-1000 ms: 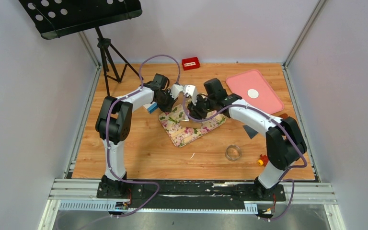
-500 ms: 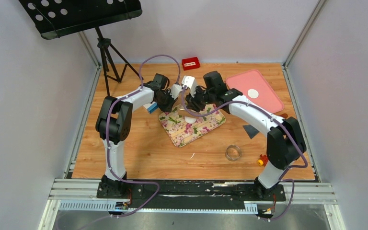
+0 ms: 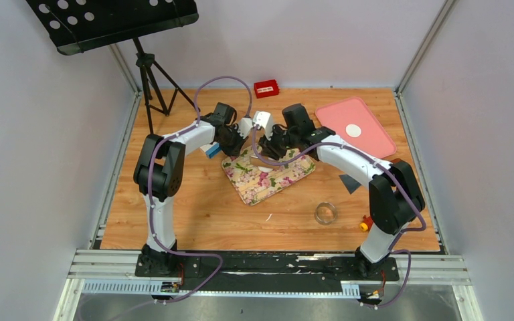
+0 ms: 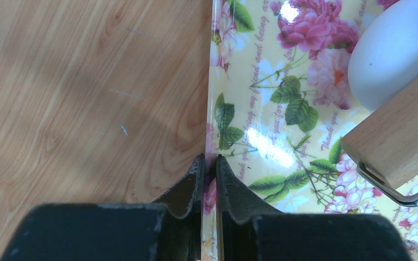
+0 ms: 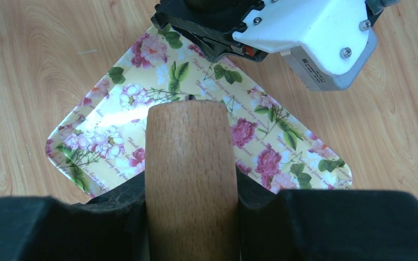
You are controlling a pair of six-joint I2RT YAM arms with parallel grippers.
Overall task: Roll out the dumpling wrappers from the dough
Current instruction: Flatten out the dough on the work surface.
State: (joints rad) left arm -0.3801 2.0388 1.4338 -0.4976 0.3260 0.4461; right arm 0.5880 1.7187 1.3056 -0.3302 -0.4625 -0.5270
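From above, both arms meet over the far side of the floral tray (image 3: 268, 180), which lies askew at mid-table. One dumpling wrapper (image 3: 353, 130) sits on the pink tray (image 3: 375, 144) at the far right, and the ring cutter (image 3: 326, 212) stands near right, well apart. The dough shows only partly beside the roller here.

In the left wrist view, the left gripper (image 4: 209, 166) is clamped on the floral tray's rim, jaws nearly together. The dough (image 4: 394, 54), a smooth white mound, rests on the tray to the right, with the wooden roller (image 4: 392, 138) touching or just over its near side. That thin pinch is likely the weak point: a hard push could tug the rim free and let the tray skid or spin.

In the right wrist view, the right gripper (image 5: 190, 204) is closed around the roller's wooden handle, which hides the dough. The glossy tray may let the mound slide ahead instead of flattening. Rolled off-centre, it could squeeze out lopsided or stick to the wood and lift.
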